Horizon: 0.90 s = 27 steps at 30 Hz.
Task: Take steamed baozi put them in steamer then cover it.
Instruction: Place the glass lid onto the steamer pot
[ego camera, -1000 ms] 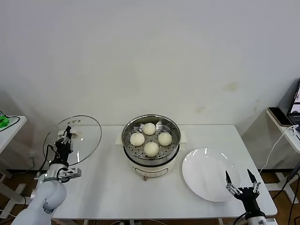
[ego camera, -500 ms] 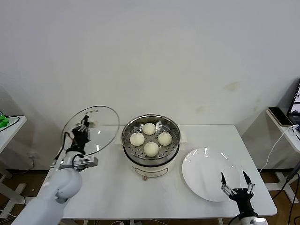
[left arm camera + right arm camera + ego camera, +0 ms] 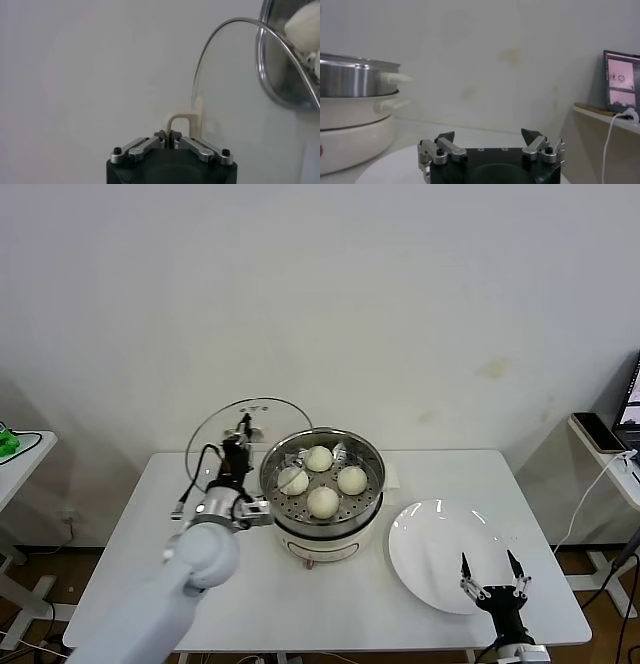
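The steamer [image 3: 322, 519], a shiny pot on a cream base, stands mid-table with several baozi [image 3: 322, 501] on its perforated tray. My left gripper [image 3: 242, 448] is shut on the beige handle [image 3: 182, 120] of the cover [image 3: 215, 446], which is held roughly level just left of the pot's rim. In the left wrist view the glass cover [image 3: 240, 105] reaches toward the steamer's rim [image 3: 280, 85], with a baozi [image 3: 304, 24] showing beyond. My right gripper [image 3: 490, 571] stands open and empty at the plate's front edge; in its wrist view [image 3: 489, 136] the steamer [image 3: 350, 75] lies close by.
An empty white plate [image 3: 440, 549] lies to the right of the steamer. The white table [image 3: 140, 584] reaches to front edges on both sides. A side shelf holding a phone [image 3: 600, 432] and a lit screen [image 3: 621, 82] stands at far right.
My left arm has carried the cover rightward, from over the table's left edge to right beside the steamer. The right gripper has drifted slightly left and nearer, still open.
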Each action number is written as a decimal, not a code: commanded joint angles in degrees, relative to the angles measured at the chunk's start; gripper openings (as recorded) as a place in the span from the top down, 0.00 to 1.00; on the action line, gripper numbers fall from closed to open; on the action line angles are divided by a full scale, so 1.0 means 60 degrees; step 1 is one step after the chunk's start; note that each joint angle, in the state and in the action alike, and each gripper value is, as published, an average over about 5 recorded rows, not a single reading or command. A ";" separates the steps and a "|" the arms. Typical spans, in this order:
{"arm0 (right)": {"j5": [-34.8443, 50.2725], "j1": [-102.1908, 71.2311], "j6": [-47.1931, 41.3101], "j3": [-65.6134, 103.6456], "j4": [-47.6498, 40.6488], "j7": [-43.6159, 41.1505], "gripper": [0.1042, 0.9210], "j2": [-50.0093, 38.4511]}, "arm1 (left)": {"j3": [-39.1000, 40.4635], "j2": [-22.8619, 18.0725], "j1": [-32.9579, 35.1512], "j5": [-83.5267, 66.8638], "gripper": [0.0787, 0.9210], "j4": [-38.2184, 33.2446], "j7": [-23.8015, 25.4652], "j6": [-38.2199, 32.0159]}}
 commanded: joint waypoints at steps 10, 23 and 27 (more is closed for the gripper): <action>-0.0674 0.0200 -0.0003 -0.0232 -0.0230 0.0224 0.12 0.0154 | 0.1493 -0.3224 -0.0543 0.3411 0.94 0.0997 0.1787 0.0754; -0.0708 0.0175 0.0049 -0.0293 -0.0276 0.0173 0.12 0.0152 | 0.1572 -0.3509 -0.0376 0.3666 0.94 0.1323 0.1892 0.0682; -0.0708 0.0183 0.0051 -0.0331 -0.0289 0.0163 0.12 0.0150 | 0.1547 -0.3547 -0.0287 0.3708 0.94 0.1337 0.1886 0.0650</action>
